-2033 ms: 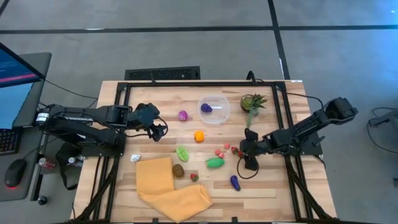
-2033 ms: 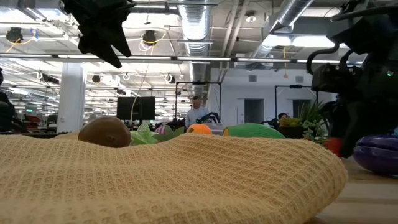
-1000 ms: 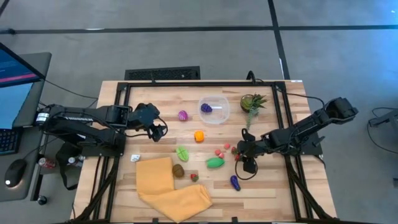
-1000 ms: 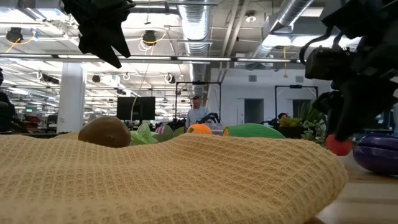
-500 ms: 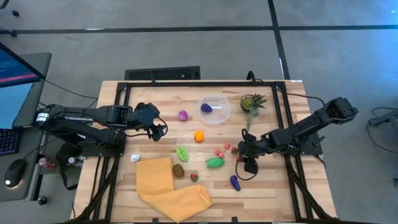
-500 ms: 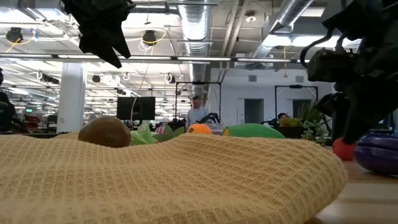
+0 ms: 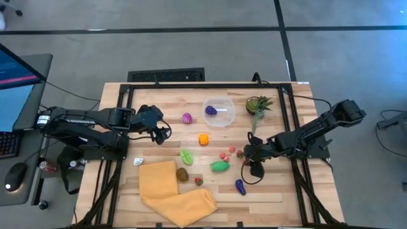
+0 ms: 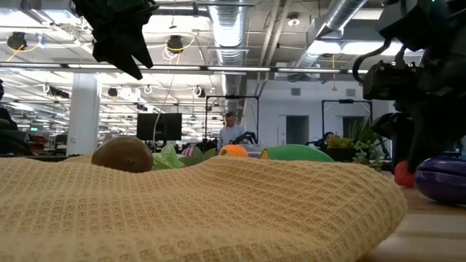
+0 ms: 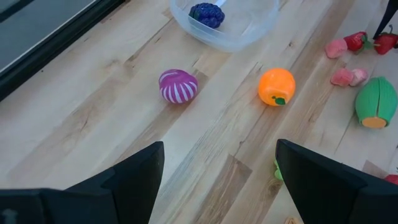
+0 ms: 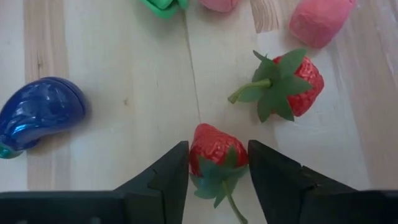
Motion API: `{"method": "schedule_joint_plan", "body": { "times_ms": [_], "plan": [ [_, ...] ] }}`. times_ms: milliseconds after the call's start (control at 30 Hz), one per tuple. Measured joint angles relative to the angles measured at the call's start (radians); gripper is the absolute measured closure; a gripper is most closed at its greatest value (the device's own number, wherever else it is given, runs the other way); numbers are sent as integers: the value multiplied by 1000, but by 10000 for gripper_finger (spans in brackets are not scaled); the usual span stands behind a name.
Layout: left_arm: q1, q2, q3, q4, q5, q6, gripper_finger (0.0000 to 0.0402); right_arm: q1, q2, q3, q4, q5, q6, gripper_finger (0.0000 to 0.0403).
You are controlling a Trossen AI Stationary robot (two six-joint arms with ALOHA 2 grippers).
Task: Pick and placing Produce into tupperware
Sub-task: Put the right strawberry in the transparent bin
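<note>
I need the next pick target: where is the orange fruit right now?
In the high view the orange fruit lies mid-table, just in front of the tupperware, between the striped magenta piece and the pink pieces.

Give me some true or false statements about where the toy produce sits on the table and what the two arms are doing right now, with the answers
1. The clear tub holds one dark purple berry piece. True.
2. The orange toy fruit is inside the tub. False: it lies on the wood outside the tub, as does the striped magenta piece.
3. The right gripper has a strawberry between its jaws, at the table surface. True.
4. The left gripper is carrying a green vegetable. False: its jaws are open and empty, above bare wood.
5. The yellow cloth covers the tub. False: it lies at the table's near edge, far from the tub.
6. A second strawberry lies loose beside the right gripper. True.
</note>
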Motion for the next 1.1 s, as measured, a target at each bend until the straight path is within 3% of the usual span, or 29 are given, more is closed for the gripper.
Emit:
{"method": "schedule_joint_plan", "body": {
  "times_ms": [300,1100],
  "plan": [
    [0,0,0,0,-7,0,102,0,0,2,0,2,0,246],
    [0,0,0,0,-8,0,102,0,-3,1,-4,1,28,244]
  ]
}}
